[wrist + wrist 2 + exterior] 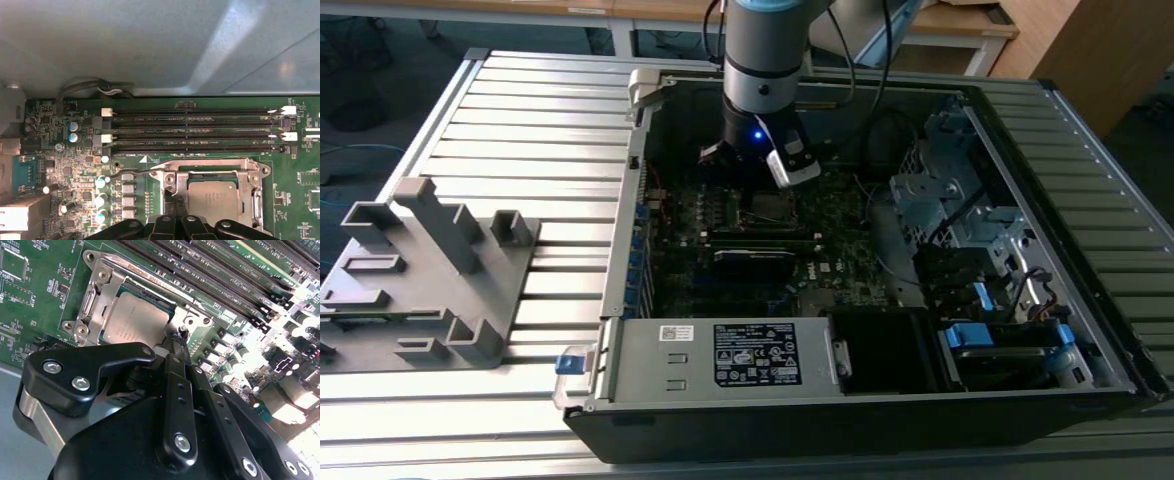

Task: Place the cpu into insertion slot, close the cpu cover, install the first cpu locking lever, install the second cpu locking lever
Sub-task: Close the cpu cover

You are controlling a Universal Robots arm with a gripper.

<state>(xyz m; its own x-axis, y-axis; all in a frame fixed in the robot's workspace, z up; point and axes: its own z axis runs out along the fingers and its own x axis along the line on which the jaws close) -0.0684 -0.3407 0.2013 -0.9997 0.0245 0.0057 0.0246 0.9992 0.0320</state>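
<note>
Work sits at the lever stage, judging by how things lie. The cpu [135,320] is already down in the slot [770,205], grey top showing. The cover [256,200] looks lowered over it, its silver frame lying around the chip's edges. So the first two steps read as done.

In the exterior view the arm reaches into the open case [854,425] on the slatted tabletop [534,110]. The slot lies towards 11 o'clock from the case's middle, with the arm's wrist at about 12 o'clock of the slot.

The pincer [176,342] hangs low over the motherboard [30,315], at a corner of the slot on the side facing the small capacitors. Its tips look drawn together, with nothing visibly between them. Whether they touch the board or the frame I cannot tell.

A thin wire lever [131,172] runs along the slot's edge nearest the memory slots [195,130]. Its hooked end juts past the corner, just beside the pincer tips. Whether it is latched under its catch is not clear.

My reading is that seating a lever calls for a short, controlled push down and sideways on the wire. The tips need to stay clear of the cpu top and the nearby capacitors, since a slip here could scrape the board.
</note>
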